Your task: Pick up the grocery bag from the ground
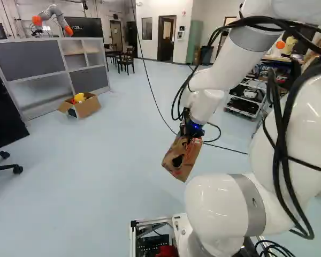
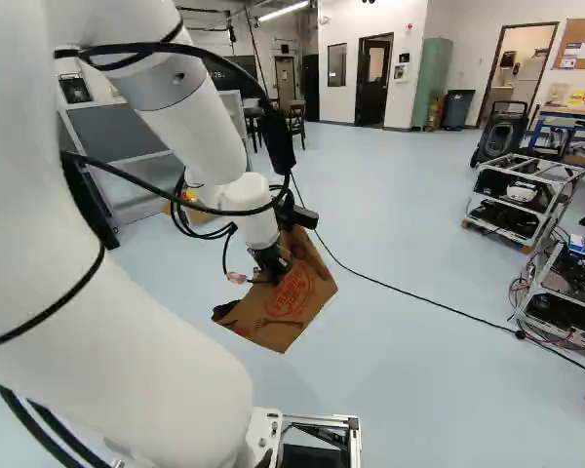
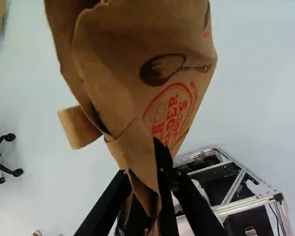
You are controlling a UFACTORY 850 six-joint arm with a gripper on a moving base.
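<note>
At the arm's end in the left base view, the gripper (image 1: pixel 192 128) points down, with the brown paper grocery bag (image 1: pixel 182 158) hanging from it above the floor. The right base view shows the same bag (image 2: pixel 288 307) tilted, its red round print facing the camera. In the wrist view the gripper (image 3: pixel 147 196) is shut on the bag's gathered paper, and the bag (image 3: pixel 123 64) spreads out ahead of the fingers, with a folded flap at one side. The bag's inside is hidden.
An open cardboard box (image 1: pixel 85 107) with colourful things stands by the grey shelf unit (image 1: pixel 32 56). A dark cable (image 2: pixel 409 297) crosses the floor. Metal frame carts (image 2: pixel 517 200) stand at the right of the right base view. Another robot (image 1: pixel 53 16) stands behind the shelves.
</note>
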